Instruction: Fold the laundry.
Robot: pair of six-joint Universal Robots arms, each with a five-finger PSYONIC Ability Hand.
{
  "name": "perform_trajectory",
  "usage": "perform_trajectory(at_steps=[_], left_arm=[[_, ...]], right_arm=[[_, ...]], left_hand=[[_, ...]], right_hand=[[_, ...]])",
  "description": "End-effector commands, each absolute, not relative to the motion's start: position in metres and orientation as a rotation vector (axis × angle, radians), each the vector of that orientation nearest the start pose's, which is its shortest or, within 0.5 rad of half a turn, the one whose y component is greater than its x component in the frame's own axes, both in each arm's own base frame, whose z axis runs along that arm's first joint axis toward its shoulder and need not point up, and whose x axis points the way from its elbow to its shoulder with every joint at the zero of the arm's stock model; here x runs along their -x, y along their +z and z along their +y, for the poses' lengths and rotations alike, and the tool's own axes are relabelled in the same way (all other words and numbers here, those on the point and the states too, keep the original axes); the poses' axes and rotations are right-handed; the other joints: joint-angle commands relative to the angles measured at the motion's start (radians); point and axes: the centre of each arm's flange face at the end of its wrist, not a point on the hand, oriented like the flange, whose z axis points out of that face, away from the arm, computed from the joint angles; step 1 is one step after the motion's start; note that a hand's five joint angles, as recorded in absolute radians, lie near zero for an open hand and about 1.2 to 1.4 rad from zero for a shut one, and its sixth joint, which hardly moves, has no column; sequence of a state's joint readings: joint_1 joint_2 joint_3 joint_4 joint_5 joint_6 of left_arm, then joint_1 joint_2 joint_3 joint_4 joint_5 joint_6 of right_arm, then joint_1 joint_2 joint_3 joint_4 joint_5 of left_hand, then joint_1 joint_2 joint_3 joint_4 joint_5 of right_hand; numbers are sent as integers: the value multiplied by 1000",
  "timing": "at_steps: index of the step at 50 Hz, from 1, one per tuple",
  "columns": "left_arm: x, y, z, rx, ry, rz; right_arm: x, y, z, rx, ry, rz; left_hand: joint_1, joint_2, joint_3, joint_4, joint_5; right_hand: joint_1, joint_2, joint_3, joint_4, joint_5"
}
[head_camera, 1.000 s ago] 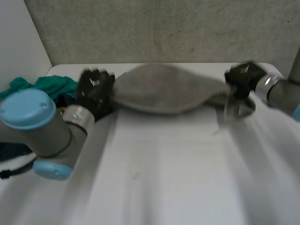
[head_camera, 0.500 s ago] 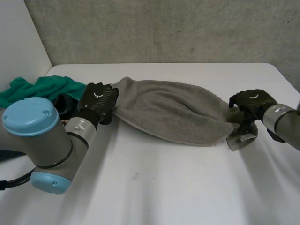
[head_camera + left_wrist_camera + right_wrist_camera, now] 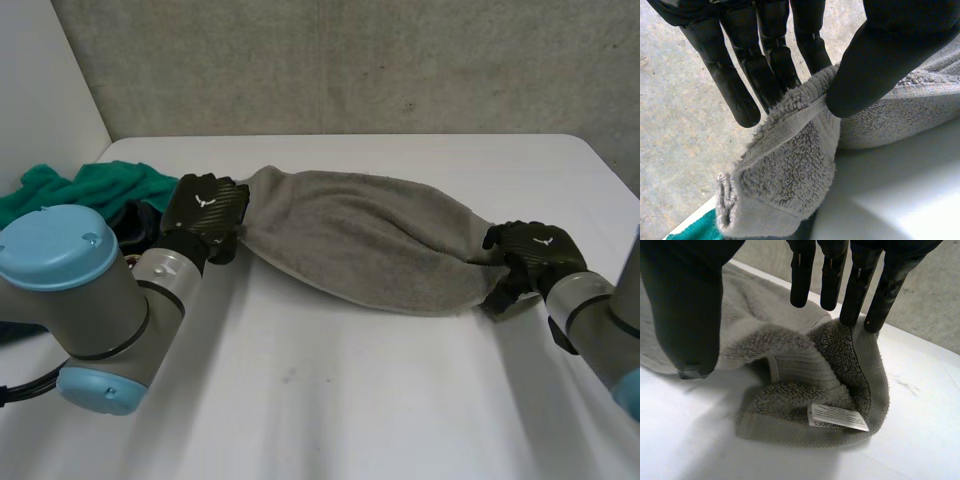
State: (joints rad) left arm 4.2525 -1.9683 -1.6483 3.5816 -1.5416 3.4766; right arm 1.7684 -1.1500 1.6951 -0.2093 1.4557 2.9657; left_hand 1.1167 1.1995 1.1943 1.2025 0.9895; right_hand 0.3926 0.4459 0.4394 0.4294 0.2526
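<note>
A grey towel (image 3: 360, 240) is lying stretched sideways across a white table (image 3: 350, 400), sagging in a long bundle between two black robot hands. A grey concrete wall (image 3: 350, 60) is standing behind the table. The left hand (image 3: 205, 212) is pinching one end of the towel between thumb and fingers. The right hand (image 3: 535, 258) is hovering at the other end with fingers straight and thumb spread apart; that end is resting bunched on the table, showing a white label (image 3: 837, 418). A green cloth (image 3: 95, 185) is lying at the table's left edge.
</note>
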Motion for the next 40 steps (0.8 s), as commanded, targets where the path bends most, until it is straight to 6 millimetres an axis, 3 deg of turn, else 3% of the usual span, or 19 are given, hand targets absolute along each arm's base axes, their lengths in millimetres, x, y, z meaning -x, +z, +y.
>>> perform_trajectory(at_steps=[1,13,15,16,18,22,27,30,36,40], left_arm=[[281,194,-278,-914,-2254,2139],[278,193,-280,-903,-2248,2145],[277,193,-280,-896,-2250,2146],[277,194,-281,-893,-2255,2145],[277,195,-281,-888,-2257,2146],[275,201,-278,-878,-2263,2136],[261,211,-262,-894,-2165,2198],[252,221,-244,-917,-2081,2258],[232,231,-197,-1044,-1845,2365],[223,216,-169,-1195,-1651,2386]], right_arm=[[-213,132,-321,587,-1739,2451],[-224,115,-337,603,-1746,2443],[-224,117,-339,603,-1766,2430],[-224,118,-342,601,-1788,2416],[-225,121,-345,604,-1809,2403],[-221,131,-347,642,-1840,2401],[-219,178,-331,883,-1916,2376],[-211,212,-301,1240,-1792,2432],[-180,217,-282,1524,-1469,2585],[-171,227,-260,1631,-1313,2605]], left_hand=[[280,197,202,194,232],[280,197,202,194,232],[280,197,202,194,232],[280,197,202,194,232],[280,197,202,194,232],[280,197,202,194,232],[280,197,202,194,232],[280,197,202,194,232],[280,197,202,194,232],[280,197,202,194,232]], right_hand=[[103,50,57,67,69],[185,132,138,148,151],[329,275,282,292,294],[635,581,588,598,600],[1002,949,955,965,967],[1004,950,957,967,969],[1004,950,957,967,969],[1004,950,957,967,969],[1004,950,957,967,969],[1004,950,957,967,969]])
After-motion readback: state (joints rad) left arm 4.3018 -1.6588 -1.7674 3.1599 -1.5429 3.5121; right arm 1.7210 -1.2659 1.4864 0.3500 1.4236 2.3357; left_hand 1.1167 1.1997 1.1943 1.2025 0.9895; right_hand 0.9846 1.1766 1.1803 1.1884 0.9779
